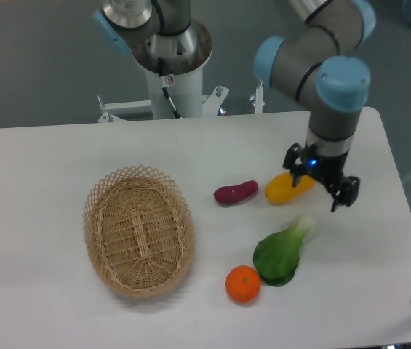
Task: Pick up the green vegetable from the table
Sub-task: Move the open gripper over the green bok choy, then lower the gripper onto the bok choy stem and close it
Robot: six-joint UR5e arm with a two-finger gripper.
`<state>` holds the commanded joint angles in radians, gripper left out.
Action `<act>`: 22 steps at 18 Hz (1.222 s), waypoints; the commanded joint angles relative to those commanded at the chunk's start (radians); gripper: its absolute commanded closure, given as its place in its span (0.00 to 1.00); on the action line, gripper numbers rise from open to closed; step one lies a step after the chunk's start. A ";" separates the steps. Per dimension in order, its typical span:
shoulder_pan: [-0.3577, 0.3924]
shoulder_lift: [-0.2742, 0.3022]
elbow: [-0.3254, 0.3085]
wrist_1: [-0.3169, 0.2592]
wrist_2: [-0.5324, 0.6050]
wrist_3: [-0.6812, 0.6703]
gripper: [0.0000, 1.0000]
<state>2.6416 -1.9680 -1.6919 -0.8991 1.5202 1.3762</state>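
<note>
Gripper [320, 185] held above the table [45, 291], jaws spread apart and empty, green vegetable [281, 252] laid just below, orange [243, 283] touching its leaf, yellow fruit [289, 188] behind the jaws.

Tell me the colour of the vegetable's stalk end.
Pale whitish-green, on the green vegetable, clearest in the fixed camera view.

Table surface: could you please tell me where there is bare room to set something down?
The table is bare left of the wicker basket and along the back edge. It is crowded front-right, around the bok choy, orange, sweet potato and yellow fruit.
</note>
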 joint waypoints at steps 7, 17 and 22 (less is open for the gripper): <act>-0.012 -0.071 -0.012 0.075 0.020 0.000 0.00; -0.005 -0.134 -0.023 0.143 0.090 0.066 0.00; -0.005 -0.138 -0.032 0.144 0.097 0.067 0.00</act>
<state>2.6369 -2.1061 -1.7242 -0.7547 1.6168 1.4435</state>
